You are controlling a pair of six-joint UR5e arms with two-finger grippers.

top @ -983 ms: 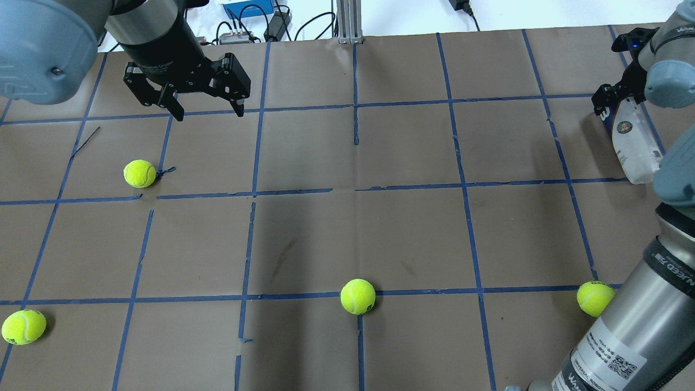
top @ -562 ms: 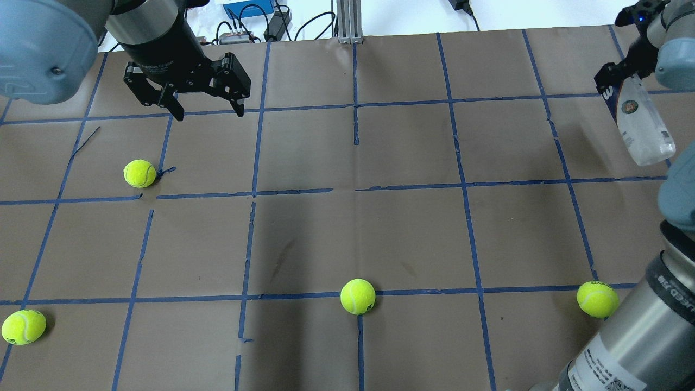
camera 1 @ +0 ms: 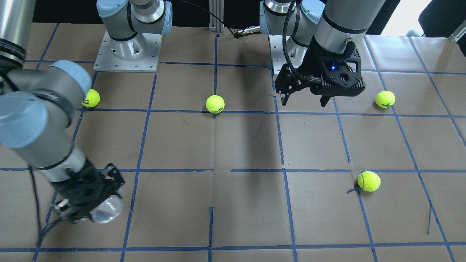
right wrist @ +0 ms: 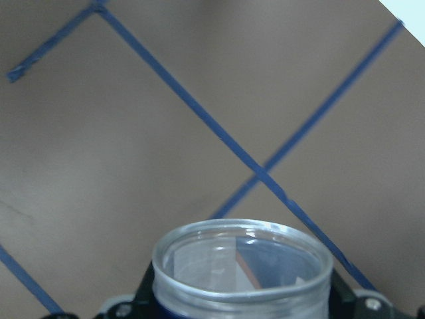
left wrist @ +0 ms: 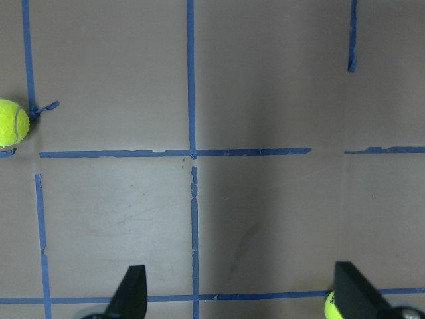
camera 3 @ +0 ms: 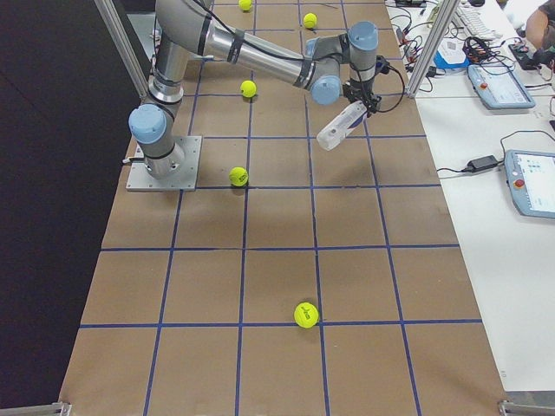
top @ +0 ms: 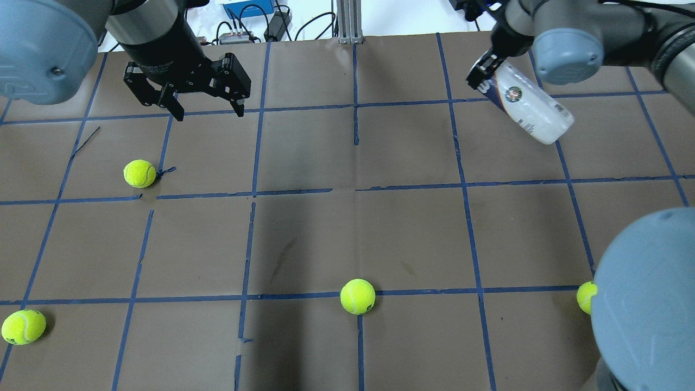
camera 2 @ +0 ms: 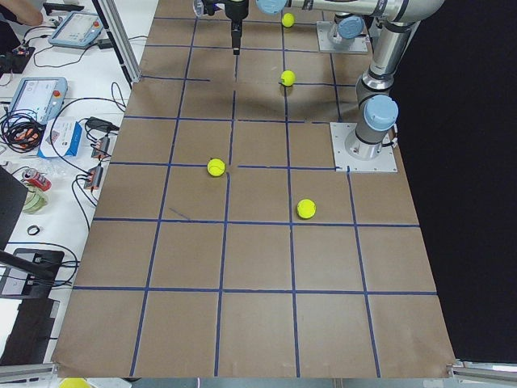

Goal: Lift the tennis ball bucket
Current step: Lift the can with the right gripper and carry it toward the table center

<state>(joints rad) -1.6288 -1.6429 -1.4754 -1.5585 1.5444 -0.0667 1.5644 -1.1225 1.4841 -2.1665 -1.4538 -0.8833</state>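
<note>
The tennis ball bucket (top: 524,106) is a clear plastic can with a white and dark-blue label. It hangs tilted in the air over the table's far right. My right gripper (top: 483,73) is shut on its labelled end. The bucket also shows in the front view (camera 1: 106,210), the right side view (camera 3: 341,126), and the right wrist view, where its clear rim (right wrist: 242,266) faces up toward the camera. My left gripper (top: 209,114) is open and empty above the far left, also seen in the front view (camera 1: 304,102) and the left wrist view (left wrist: 240,296).
Several yellow-green tennis balls lie on the brown, blue-taped table: one at the left (top: 139,173), one near the front middle (top: 358,296), one at the front left (top: 23,327), one at the front right (top: 585,297). Cables and boxes (top: 247,11) lie beyond the far edge.
My right arm has swung the bucket up and leftward from the table's right edge toward the far middle-right, tilting it more. My left arm has not moved.
</note>
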